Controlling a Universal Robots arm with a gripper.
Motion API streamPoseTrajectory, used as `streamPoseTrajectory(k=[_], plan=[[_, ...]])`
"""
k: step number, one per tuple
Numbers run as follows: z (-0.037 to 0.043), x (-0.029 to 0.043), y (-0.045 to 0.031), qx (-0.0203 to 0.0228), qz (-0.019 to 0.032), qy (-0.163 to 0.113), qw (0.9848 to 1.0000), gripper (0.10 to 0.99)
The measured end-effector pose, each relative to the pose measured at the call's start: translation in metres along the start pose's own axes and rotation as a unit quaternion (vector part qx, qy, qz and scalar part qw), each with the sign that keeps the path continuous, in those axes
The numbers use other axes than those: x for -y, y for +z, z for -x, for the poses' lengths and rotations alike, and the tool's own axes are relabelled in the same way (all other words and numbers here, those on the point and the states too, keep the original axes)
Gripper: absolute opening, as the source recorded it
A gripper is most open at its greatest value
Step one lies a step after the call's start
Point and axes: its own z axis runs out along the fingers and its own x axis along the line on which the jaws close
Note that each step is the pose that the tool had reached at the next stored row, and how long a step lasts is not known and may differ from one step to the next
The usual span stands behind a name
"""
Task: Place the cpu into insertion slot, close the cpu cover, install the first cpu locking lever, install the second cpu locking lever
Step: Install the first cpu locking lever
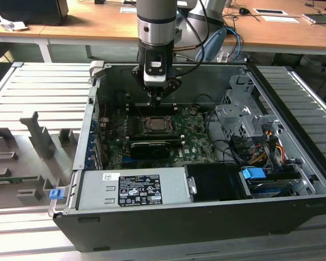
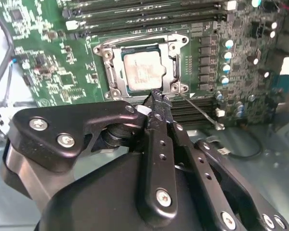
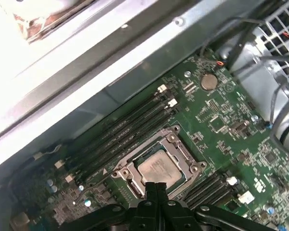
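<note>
Nearest, a flat grey metal box (image 1: 136, 187) is lying in the front corner of the open black computer case (image 1: 206, 228). Past it, a green circuit board (image 1: 198, 142) is covering the case floor. The cpu (image 2: 143, 72), a pale square chip, is sitting in its socket, with the cpu cover (image 2: 175, 57), a silver frame, lying flat around it. A thin wire lever (image 2: 202, 111) is angling out beside it. The black gripper (image 2: 156, 97) is hovering at the socket's edge, fingers pressed together on nothing. Behind, a wooden desk (image 1: 282, 32) is running across.
</note>
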Motion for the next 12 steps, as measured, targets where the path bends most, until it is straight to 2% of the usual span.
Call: streamPoseTrajectory(k=[3, 5, 6, 10, 12], plan=[[0.0, 0.0, 0.0006, -0.0012, 0.0006, -0.028, 0.9996, 0.106], [0.0, 0.0, 0.001, -0.0021, 0.001, -0.049, 0.9988, 0.106], [0.0, 0.0, 0.0015, -0.0029, 0.0014, -0.07, 0.9975, 0.106], [0.0, 0.0001, 0.0023, -0.0045, 0.0021, -0.109, 0.994, 0.106], [0.0, 0.0001, 0.0026, -0.0056, 0.0026, -0.135, 0.9908, 0.106]])
